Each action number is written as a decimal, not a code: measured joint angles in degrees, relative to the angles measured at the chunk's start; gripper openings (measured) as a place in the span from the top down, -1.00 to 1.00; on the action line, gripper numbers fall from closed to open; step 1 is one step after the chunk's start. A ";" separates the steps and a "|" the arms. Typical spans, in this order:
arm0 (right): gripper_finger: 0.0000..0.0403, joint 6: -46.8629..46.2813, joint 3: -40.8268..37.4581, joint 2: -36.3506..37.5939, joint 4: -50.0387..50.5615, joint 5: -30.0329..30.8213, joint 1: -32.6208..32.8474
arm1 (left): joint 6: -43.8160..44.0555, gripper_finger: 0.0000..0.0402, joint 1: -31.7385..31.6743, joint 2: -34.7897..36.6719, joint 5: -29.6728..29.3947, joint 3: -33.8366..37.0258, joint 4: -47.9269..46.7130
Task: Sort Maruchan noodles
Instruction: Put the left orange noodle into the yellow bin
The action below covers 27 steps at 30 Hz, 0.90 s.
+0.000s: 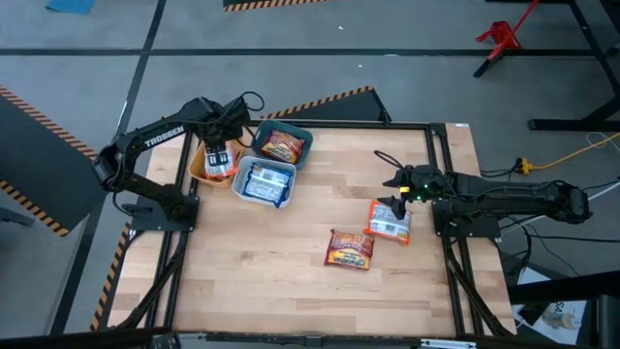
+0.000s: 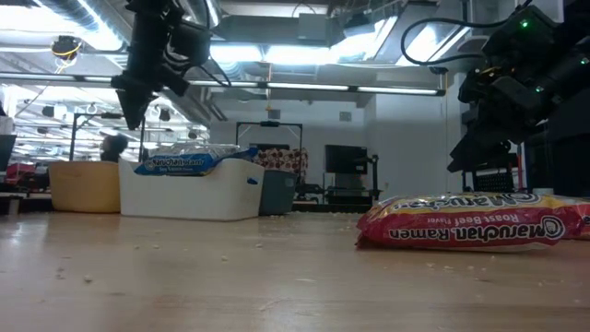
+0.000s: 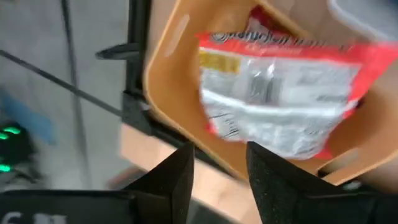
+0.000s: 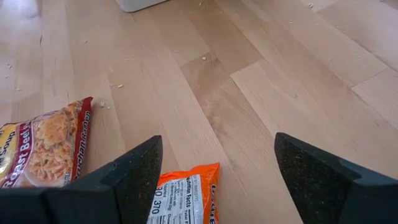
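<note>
My left gripper hangs open above the yellow bin at the table's far left. Nothing is between its fingers. An orange-silver noodle packet lies in that bin below it. The teal bin holds a red packet, and the white bin holds blue-white packets. A red Roast Beef packet and an orange-silver packet lie flat on the table. My right gripper stands open just above the orange-silver packet's far end, clear of it.
The three bins stand close together at the far left. Bare wooden tabletop stretches along the near side and middle. A black frame edges the table. Cables trail near the right arm.
</note>
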<state>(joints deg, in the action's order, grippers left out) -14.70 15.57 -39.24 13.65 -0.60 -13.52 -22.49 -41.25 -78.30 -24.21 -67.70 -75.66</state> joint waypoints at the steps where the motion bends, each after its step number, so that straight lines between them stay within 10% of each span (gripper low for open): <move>1: -0.47 0.00 0.00 0.00 0.00 0.00 0.00 | 2.10 0.30 0.00 0.00 2.31 0.00 0.04; 7: -0.47 0.02 0.00 0.00 0.00 0.00 0.00 | 11.79 0.32 1.31 0.00 24.41 0.22 4.21; 27: -0.47 0.65 0.00 -0.02 0.39 0.04 0.00 | 19.42 0.33 7.01 0.04 14.06 13.88 16.92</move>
<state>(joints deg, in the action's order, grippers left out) -14.04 15.57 -39.26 14.04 -0.56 -13.52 -3.06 -34.24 -78.26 -10.14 -53.83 -58.74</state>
